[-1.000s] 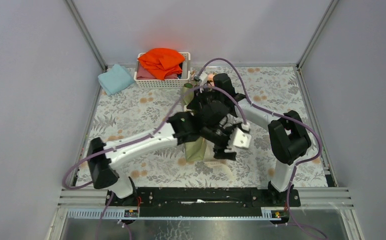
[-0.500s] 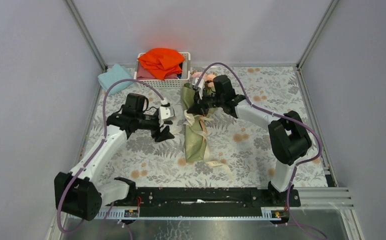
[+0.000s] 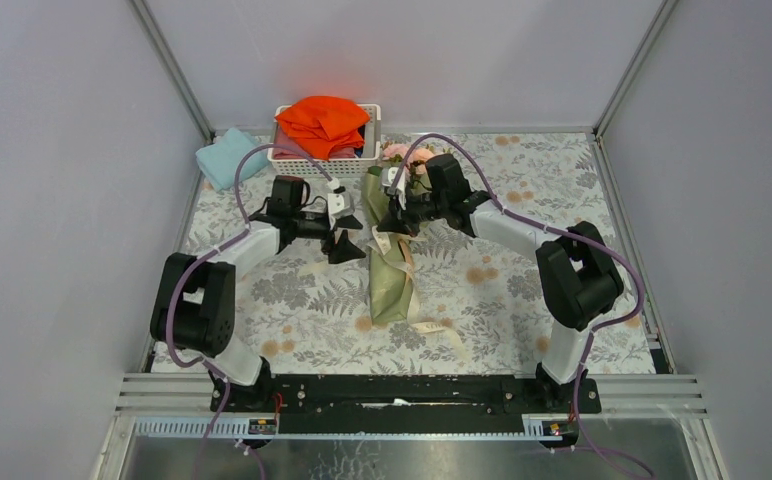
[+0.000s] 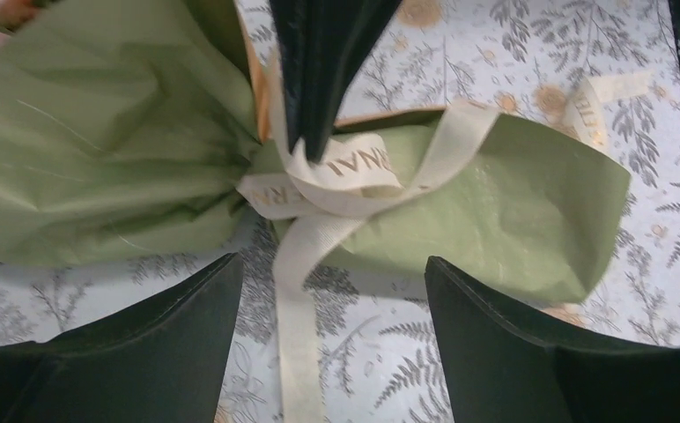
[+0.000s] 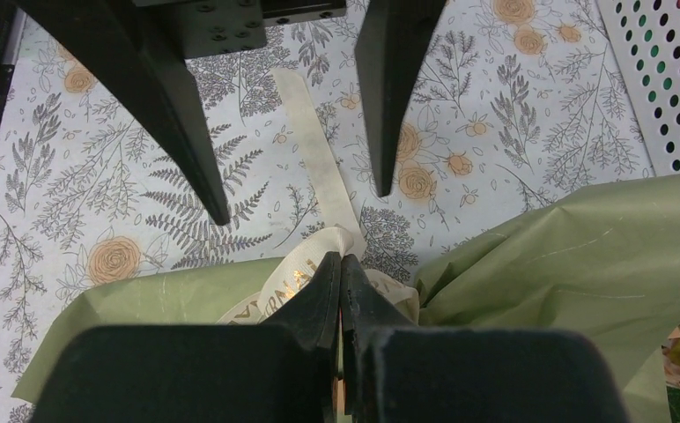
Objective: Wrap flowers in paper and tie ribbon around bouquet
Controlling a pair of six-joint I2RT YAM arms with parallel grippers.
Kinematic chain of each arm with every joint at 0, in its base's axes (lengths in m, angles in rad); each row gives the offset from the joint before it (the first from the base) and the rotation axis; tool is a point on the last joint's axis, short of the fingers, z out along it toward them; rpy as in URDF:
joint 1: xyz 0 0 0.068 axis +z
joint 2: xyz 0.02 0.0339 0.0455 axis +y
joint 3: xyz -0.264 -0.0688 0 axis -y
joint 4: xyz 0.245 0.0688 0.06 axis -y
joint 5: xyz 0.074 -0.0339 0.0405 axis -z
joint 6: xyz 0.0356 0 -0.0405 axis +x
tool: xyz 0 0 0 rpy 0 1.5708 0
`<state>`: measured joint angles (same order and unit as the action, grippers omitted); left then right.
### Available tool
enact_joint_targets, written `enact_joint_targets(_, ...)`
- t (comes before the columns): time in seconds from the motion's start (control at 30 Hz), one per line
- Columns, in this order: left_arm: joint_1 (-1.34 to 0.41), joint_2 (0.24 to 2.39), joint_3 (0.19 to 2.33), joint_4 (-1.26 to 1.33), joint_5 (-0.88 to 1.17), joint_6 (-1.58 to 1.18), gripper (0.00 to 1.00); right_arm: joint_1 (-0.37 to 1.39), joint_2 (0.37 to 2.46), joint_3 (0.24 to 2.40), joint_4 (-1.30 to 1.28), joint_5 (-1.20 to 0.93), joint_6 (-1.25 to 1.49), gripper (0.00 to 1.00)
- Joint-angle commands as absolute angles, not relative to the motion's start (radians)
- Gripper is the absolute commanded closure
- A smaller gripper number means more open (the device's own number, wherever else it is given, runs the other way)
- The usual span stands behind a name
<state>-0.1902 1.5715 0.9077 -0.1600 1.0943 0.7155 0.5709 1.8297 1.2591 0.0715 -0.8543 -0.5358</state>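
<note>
**Ribbon round the bouquet, knot not yet finished**

The right gripper point(image 5: 341, 264) has its jaws pressed together on the ribbon point(image 4: 345, 176), right where the strands cross at the waist of the bouquet point(image 3: 392, 280). It seems to pinch a fold there. The left gripper point(image 4: 332, 261) has its jaws spread wide and holds nothing. It hangs just beside the bouquet, and one loose ribbon tail lies on the table point(image 3: 522, 290) below the gap.

The wrapping looks done. The green paper point(image 4: 99, 150) is gathered into a cone, cinched at the middle, and the pink flowers point(image 3: 402, 155) show at its far, wide end. The bouquet lies lengthways in the middle of the table. The ribbon circles it and crosses over itself, but I see no bow, and two tails trail loose, so tightening or tying probably remains.

The right arm reaches forward and inward, with its wrist low over the bouquet. The left arm is bent at the elbow and stretches in from the left, its gripper pointing at the bouquet's waist.
</note>
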Motion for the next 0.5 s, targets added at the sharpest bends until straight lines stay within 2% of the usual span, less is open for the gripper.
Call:
enact_joint_targets(0.0,-0.196,1.598,0.918,0.16,1.152,0.554,0.18,0.582,1.77,1.287,0.134,-0.86,-0.547,1.0)
enact_joint_targets(0.17,-0.209,1.613,0.923,0.208,1.174,0.481,0.2,0.581,1.761,1.279,0.215,-0.869,-0.485,1.0)
enact_joint_targets(0.33,-0.226,1.613,0.916,0.27,1.173,0.41,0.37,0.583,1.749,1.277,0.256,-0.874,-0.459,1.0)
enact_joint_targets(0.47,-0.235,1.617,0.909,0.262,1.161,0.404,0.44,0.582,1.741,1.279,0.254,-0.881,-0.459,1.0)
